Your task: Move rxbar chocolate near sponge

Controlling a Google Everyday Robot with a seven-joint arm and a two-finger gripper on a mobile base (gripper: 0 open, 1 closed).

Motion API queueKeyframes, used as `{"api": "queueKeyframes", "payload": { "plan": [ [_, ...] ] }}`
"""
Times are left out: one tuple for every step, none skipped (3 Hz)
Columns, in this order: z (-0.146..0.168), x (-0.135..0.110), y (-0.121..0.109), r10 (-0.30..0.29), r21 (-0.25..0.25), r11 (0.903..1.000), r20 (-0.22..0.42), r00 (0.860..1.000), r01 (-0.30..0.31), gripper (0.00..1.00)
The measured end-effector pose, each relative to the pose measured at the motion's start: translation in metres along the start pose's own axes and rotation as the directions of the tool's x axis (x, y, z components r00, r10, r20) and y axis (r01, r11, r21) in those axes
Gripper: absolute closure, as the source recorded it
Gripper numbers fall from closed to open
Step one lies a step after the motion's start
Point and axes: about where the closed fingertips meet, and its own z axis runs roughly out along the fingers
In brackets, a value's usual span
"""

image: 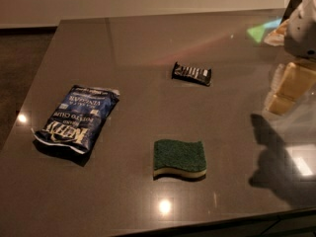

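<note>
Rxbar chocolate, flat black wrapper, lies on glossy grey counter, apart from wavy green-and-yellow sponge. Tan claw hangs at right edge; open or closed: cannot tell.

The blue chip bag bears upside-down white "Kettle" lettering, while the jaws hang at the right edge.

Tan end effector at right; rxbar chocolate black, sponge green-yellow, bag blue.
</note>
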Motion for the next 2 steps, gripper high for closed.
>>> {"api": "queueKeyframes", "payload": {
  "plan": [
    [0.023,-0.022,-0.034,0.007,-0.007,1.0,0.066,0.998,-0.007,0.0],
    [0.047,-0.041,-0.072,0.016,-0.022,0.9997,0.108,0.994,-0.014,0.0]
  ]
}}
